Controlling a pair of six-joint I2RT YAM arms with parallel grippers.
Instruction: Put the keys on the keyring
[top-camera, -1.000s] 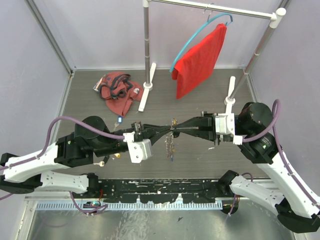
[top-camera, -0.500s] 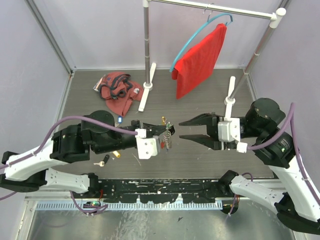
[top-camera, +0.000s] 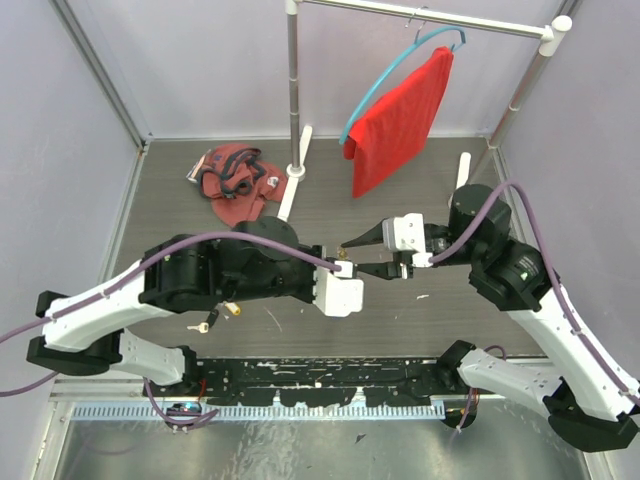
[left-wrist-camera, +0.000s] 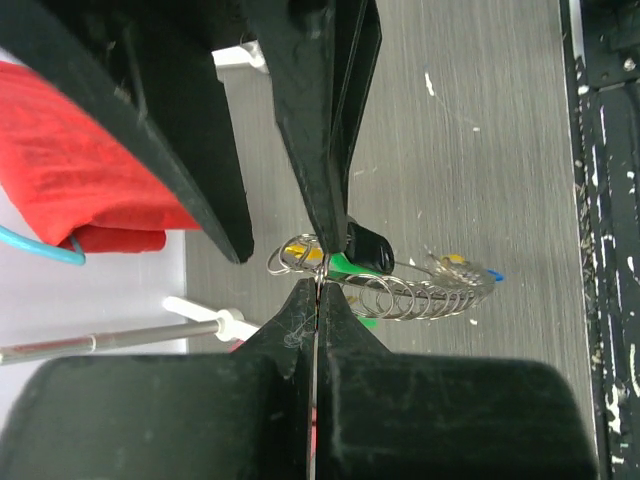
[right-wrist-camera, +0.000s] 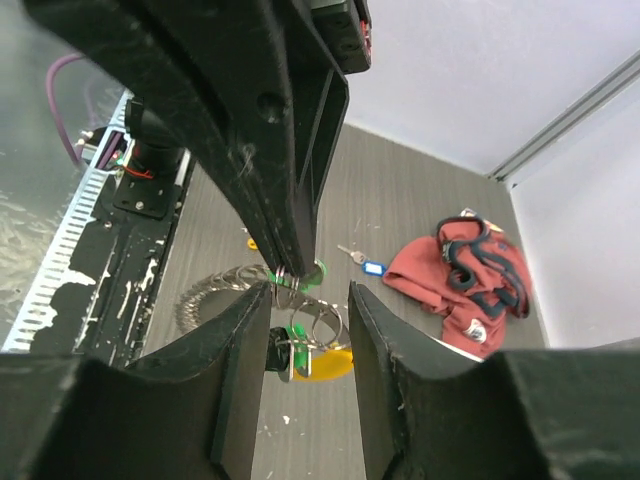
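My left gripper (top-camera: 343, 262) (left-wrist-camera: 318, 285) is shut on a ring of the keyring (left-wrist-camera: 400, 297), a string of silver wire rings held above the table. Keys with green (left-wrist-camera: 345, 264), black (left-wrist-camera: 368, 248) and yellow (left-wrist-camera: 452, 260) tags hang from it. My right gripper (top-camera: 362, 254) (right-wrist-camera: 305, 300) is open, its fingers (right-wrist-camera: 385, 340) straddling the keyring's end rings (right-wrist-camera: 310, 305) just below the left fingertips. A loose blue-tagged key (right-wrist-camera: 372, 266) lies on the table, and two more keys (top-camera: 207, 324), one yellow (top-camera: 233, 309), lie by the left arm.
A red cloth pouch (top-camera: 235, 180) lies at the back left. A clothes rack pole (top-camera: 293, 90) with white feet (top-camera: 290, 195) stands behind, holding a red cloth (top-camera: 400, 120) on a blue hanger. A black perforated strip (top-camera: 320, 375) runs along the near edge.
Both grippers held the keyring, then the right let go and drew back. Now the left has lowered the keyring and the open right gripper has come back around it.
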